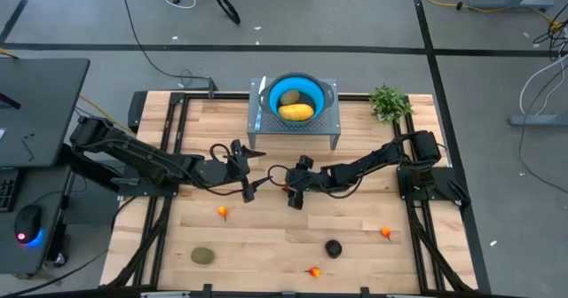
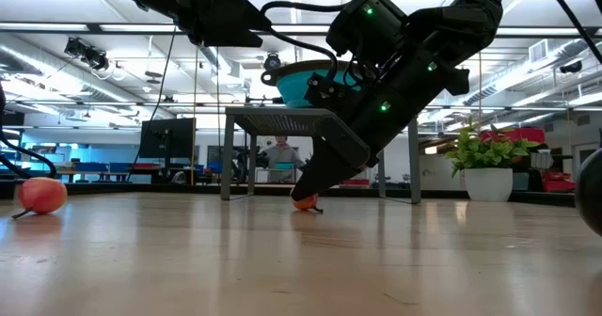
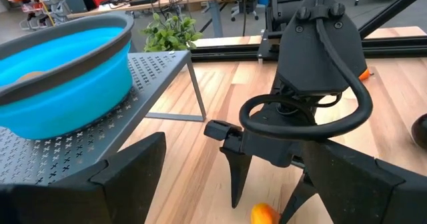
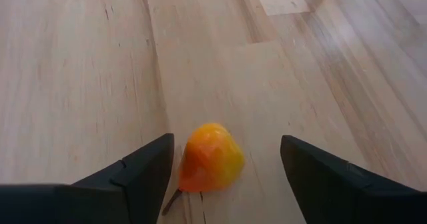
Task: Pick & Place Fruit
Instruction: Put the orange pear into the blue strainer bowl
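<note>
A blue bowl (image 1: 295, 92) sits on a grey perforated stand (image 1: 263, 129), with the yellow oblong fruit (image 1: 297, 112) and an olive-green one (image 1: 291, 97) inside. My right gripper (image 1: 291, 192) is open and low over the table, its fingers on either side of a tiny orange-red fruit (image 4: 208, 157) that lies on the wood. My left gripper (image 1: 245, 170) is open, just left of it and facing it. Loose on the table are more tiny orange-red fruits (image 1: 222, 212) (image 1: 386, 232) (image 1: 312, 270), a second olive-green oval (image 1: 203, 255) and the black round fruit (image 1: 333, 247). My right gripper comes at the tiny orange-red fruit slanting down from the table's right. One finger (image 4: 143, 171) stands right beside the fruit's side (image 4: 183, 167), and I cannot tell whether it touches. The other finger is well apart. The fruit rests on the table.
The leafy plant (image 1: 388, 101) stands at the far right corner. The stand's legs (image 3: 197, 91) are close behind both grippers. Black frame rails (image 1: 169, 129) run along the table's sides. The loose fruits lie between the grippers and the near edge.
</note>
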Action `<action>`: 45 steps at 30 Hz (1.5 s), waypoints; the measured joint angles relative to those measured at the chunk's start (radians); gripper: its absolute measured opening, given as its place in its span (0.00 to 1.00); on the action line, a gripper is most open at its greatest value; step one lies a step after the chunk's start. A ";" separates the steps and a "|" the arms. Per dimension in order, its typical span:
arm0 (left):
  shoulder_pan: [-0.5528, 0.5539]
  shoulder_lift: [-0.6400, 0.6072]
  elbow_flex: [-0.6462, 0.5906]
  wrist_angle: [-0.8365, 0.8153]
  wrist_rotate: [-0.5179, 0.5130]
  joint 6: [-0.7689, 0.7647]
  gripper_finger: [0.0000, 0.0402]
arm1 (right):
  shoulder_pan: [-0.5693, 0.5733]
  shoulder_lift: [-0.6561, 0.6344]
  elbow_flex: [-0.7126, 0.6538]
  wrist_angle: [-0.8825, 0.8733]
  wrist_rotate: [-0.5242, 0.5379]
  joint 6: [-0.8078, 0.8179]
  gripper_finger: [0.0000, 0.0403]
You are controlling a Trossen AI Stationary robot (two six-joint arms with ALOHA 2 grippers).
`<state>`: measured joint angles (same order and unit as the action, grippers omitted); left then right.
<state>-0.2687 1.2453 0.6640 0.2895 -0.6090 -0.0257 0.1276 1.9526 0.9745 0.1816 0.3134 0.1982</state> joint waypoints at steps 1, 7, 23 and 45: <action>0.000 0.000 0.000 -0.003 0.000 0.000 0.89 | 0.000 0.000 0.000 -0.001 0.000 0.000 0.70; 0.000 0.000 0.000 -0.006 0.000 0.000 0.89 | 0.000 0.000 -0.054 0.092 0.000 0.000 0.70; 0.000 0.000 0.000 -0.007 0.000 -0.001 0.89 | 0.009 0.000 -0.077 0.153 0.012 -0.021 0.70; 0.000 0.000 0.000 -0.007 0.000 -0.001 0.89 | 0.027 0.016 -0.077 0.189 0.017 -0.064 0.60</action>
<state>-0.2687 1.2453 0.6640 0.2821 -0.6086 -0.0269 0.1551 1.9681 0.8978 0.3703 0.3306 0.1340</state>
